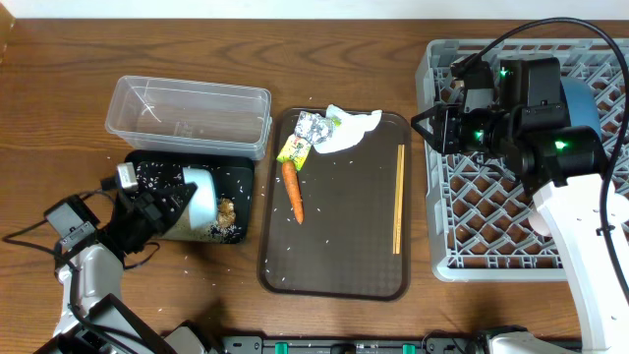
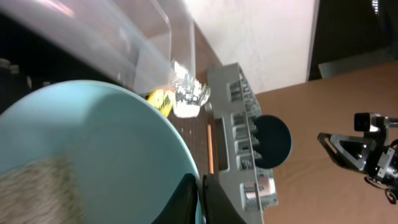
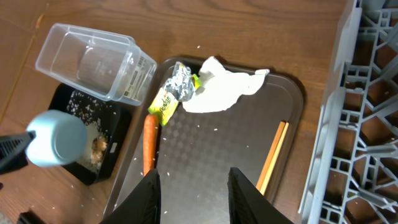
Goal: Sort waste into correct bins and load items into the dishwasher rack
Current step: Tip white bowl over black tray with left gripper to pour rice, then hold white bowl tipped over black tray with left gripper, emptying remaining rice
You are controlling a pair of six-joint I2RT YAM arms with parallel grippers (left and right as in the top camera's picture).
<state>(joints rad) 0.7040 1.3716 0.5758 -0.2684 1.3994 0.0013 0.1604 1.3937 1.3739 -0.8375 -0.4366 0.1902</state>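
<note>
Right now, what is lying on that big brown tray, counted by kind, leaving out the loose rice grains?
Orange carrot: 1
Crumpled white paper: 1
Silver foil wad: 1
Yellow-green wrapper: 1
Pair of wooden chopsticks: 1
Total: 5

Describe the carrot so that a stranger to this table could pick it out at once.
Find the brown tray in the middle of the table, left of the grey rack. Near its left edge, just below the yellow-green wrapper, lies the carrot. It is the only orange thing there, long and tapered, unlike the crumpled paper and foil above it.
</note>
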